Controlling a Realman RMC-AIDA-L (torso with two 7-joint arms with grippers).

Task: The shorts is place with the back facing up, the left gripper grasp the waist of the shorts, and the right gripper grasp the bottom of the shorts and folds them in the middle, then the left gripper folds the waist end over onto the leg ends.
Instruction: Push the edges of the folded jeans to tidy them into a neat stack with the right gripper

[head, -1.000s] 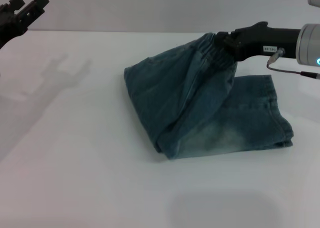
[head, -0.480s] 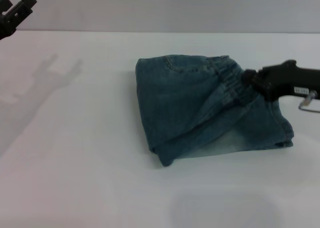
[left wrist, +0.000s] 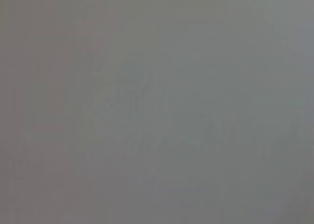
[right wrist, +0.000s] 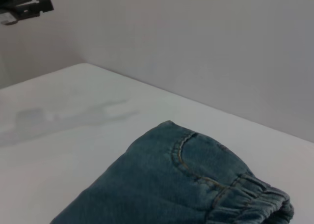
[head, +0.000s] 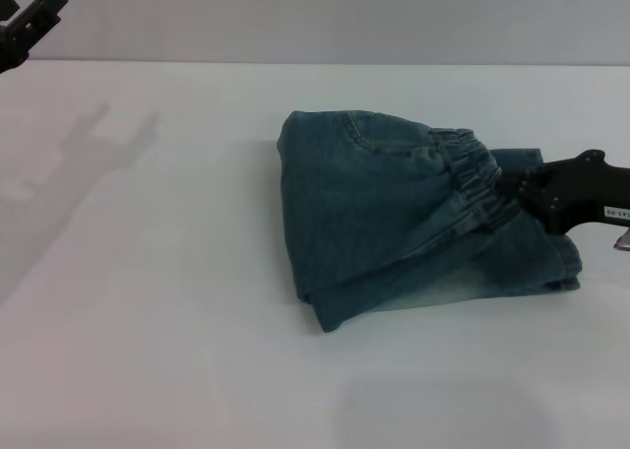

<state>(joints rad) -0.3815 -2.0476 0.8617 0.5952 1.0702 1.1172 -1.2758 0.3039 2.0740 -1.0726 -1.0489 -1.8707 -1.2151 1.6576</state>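
**A:** so what do the shorts (head: 394,208) look like right now?

**B:** one pair, faded blue-green denim, folded into a chunky bundle sitting right of the middle on the white table (head: 177,301). The waist (head: 471,173), that darker ruffled elastic band, is lying across the top layer toward the right side. A paler bleached patch shows on the lower layer along the near edge. From the right wrist camera you get a curved stitched pocket seam (right wrist: 184,155) just beside the gathered band.

**A:** and the grippers?

**B:** two of them. The right gripper (head: 522,189) comes in low from the right edge and its tip is buried in the waist fabric, so it looks clamped onto the band. The left gripper (head: 30,21) is way off in the far left corner, up above the table and well apart from the denim. Its jaws are apart. It throws one shadow (head: 89,154) on the tabletop.

**A:** left wrist cam any help?

**B:** nope, just a flat grey blank.
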